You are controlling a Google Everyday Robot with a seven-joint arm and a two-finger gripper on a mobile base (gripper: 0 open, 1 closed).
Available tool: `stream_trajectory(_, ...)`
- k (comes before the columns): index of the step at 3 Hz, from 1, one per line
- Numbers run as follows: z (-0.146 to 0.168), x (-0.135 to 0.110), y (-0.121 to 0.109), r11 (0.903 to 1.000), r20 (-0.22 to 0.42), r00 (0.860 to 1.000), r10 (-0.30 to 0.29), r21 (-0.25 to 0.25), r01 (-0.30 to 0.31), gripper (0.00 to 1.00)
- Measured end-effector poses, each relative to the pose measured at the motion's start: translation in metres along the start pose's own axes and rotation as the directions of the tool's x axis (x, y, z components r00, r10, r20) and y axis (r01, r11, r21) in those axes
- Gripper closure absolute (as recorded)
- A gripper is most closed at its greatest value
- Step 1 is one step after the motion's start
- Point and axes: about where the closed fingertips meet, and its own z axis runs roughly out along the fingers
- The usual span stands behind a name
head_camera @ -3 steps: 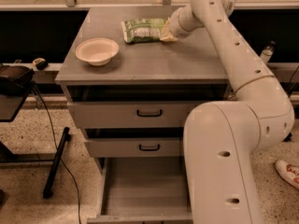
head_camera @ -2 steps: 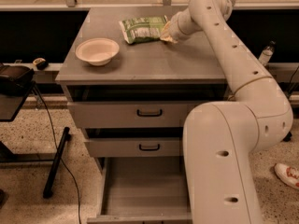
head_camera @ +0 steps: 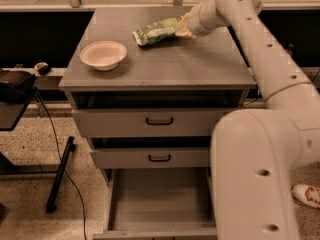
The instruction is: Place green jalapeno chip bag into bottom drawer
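one gripper (head_camera: 183,29) clamps the green jalapeno chip bag (head_camera: 156,32) over the cabinet top (head_camera: 175,61).

Judged a robotics lab: grey cabinet (head_camera: 160,69) on speckled floor (head_camera: 30,184), black stand (head_camera: 59,176) and cable (head_camera: 50,129) lower left, white arm (head_camera: 265,49) at right, gripper (head_camera: 184,29) upper centre over cabinet top.
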Motion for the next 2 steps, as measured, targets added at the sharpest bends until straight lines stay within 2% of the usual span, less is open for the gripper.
stream_trajectory(1, -0.077, -0.038, -0.026, 0.9927, 0.123, 0.990, -0.073, 0.105, 0.060, 1.00)
stream_trajectory(2, -0.165, -0.062, -0.032, 0.9774, 0.129, 0.981, -0.145, 0.173, 0.122, 1.00)
